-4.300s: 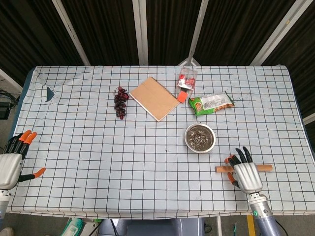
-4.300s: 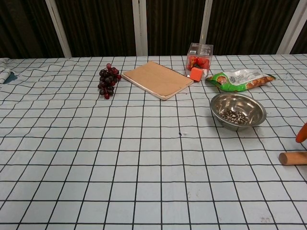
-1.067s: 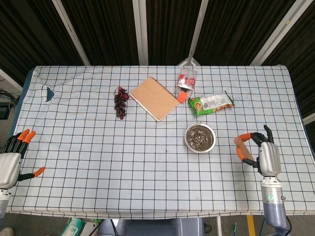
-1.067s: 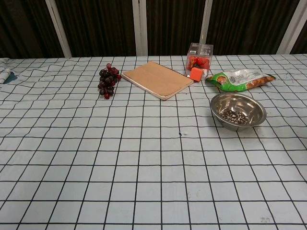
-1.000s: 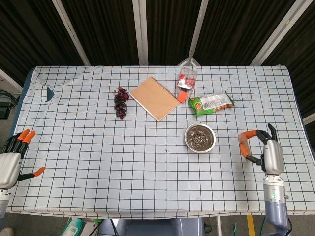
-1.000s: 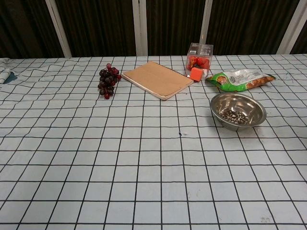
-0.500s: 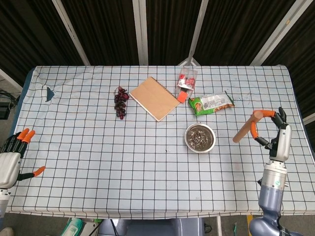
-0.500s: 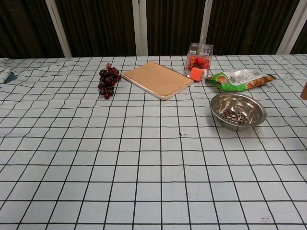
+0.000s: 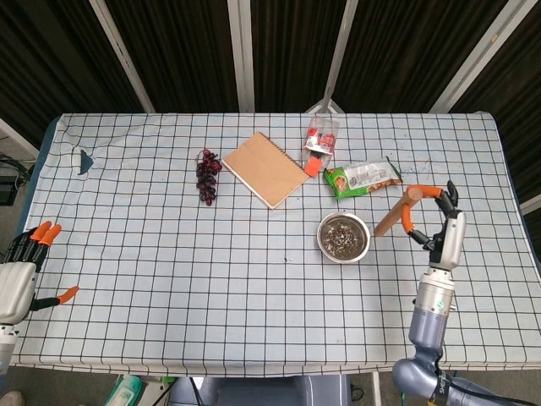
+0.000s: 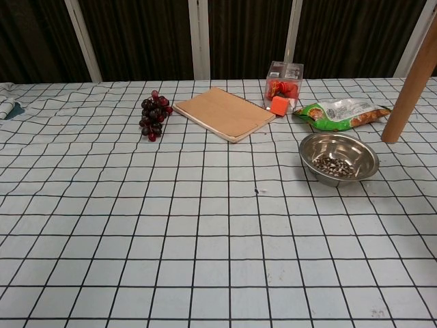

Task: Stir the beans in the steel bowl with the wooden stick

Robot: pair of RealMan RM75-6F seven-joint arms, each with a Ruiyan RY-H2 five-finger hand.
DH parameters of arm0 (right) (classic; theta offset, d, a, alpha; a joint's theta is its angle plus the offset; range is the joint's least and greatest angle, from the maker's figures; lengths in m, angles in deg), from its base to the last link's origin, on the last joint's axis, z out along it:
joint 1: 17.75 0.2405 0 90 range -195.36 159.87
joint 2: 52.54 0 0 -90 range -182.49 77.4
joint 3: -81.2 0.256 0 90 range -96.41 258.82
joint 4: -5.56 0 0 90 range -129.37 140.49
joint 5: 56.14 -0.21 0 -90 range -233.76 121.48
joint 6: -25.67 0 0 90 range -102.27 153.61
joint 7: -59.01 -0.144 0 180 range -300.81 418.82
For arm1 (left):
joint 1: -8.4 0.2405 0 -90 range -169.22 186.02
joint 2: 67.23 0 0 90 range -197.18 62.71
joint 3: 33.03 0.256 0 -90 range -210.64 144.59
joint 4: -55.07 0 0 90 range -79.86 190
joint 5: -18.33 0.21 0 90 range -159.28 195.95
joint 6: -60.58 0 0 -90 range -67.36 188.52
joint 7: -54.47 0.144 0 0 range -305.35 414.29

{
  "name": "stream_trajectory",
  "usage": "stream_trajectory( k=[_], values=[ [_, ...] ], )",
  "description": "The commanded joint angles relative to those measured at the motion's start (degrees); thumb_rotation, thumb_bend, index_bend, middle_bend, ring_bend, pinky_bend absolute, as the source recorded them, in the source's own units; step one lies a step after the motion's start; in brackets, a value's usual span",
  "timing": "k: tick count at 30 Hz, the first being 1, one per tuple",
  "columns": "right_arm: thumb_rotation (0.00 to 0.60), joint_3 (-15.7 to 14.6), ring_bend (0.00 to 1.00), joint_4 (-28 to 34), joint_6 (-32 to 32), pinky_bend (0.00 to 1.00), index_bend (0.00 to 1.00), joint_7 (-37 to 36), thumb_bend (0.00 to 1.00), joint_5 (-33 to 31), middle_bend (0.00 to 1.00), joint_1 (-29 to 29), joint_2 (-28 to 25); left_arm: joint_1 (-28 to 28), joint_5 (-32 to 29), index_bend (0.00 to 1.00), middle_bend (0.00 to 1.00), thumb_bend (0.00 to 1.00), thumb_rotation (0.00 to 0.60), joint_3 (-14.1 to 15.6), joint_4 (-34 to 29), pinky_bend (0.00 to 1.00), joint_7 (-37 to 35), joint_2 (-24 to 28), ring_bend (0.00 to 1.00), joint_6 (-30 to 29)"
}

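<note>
Now the right hand holds the wooden stick above the table, fingers curled around its upper end, lower tip slanting toward the steel bowl of beans just to its left. Judging by this, the carry is under way; next the tip must swing over the rim and dip into the beans. The left hand hangs spread and empty at the table's near-left edge.

Head view high, looking down, chest view low, nearer, both sharing steel bowl
</note>
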State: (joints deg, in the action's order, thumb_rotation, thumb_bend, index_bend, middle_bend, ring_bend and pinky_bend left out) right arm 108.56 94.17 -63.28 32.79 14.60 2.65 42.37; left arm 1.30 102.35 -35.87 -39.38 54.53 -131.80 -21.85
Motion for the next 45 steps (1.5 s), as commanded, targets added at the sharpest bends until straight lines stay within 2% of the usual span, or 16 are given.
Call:
stream_trajectory(
  k=[1,9,15,24,36,45],
  values=[
    [0.600,0.45,0.34,-1.94,1.01,0.00,0.87,0.35,0.58,-0.56,0.71,1.41,1.73,-0.03,-0.04,0.00,0.00,0.05,0.600,0.00,-0.05,0.00,-0.10,0.06,0.00,0.08],
    [0.600,1.37,0.34,-5.61,2.47,0.00,0.87,0.12,0.58,-1.48,0.71,3.75,5.17,-0.13,-0.17,0.00,0.00,0.05,0.600,0.01,-0.13,0.00,-0.76,0.27,0.00,0.43],
    [0.600,2.02,0.34,-5.93,2.24,0.00,0.87,-0.13,0.58,-1.51,0.71,4.75,7.07,-0.23,-0.24,0.00,0.00,0.05,0.600,0.01,-0.22,0.00,-1.20,0.44,0.00,0.70],
    [0.600,0.79,0.34,-7.01,1.76,0.00,0.87,-0.19,0.58,-1.41,0.71,4.91,10.07,-0.24,-0.14,0.00,0.00,0.05,0.600,0.09,-0.31,0.00,-1.59,0.60,0.00,0.76],
    [0.600,-1.50,0.34,-13.14,1.13,0.00,0.88,-3.06,0.58,-0.50,0.72,4.42,15.38,-0.26,-0.18,0.00,0.00,0.05,0.600,0.08,-0.34,0.00,-1.73,0.61,0.00,0.78],
    [0.600,-0.52,0.34,-13.52,1.23,0.00,0.88,-3.20,0.58,0.17,0.72,4.50,15.97,-0.24,0.00,0.00,0.00,0.05,0.600,0.16,-0.32,0.00,-1.98,0.65,0.00,0.72]
  ],
)
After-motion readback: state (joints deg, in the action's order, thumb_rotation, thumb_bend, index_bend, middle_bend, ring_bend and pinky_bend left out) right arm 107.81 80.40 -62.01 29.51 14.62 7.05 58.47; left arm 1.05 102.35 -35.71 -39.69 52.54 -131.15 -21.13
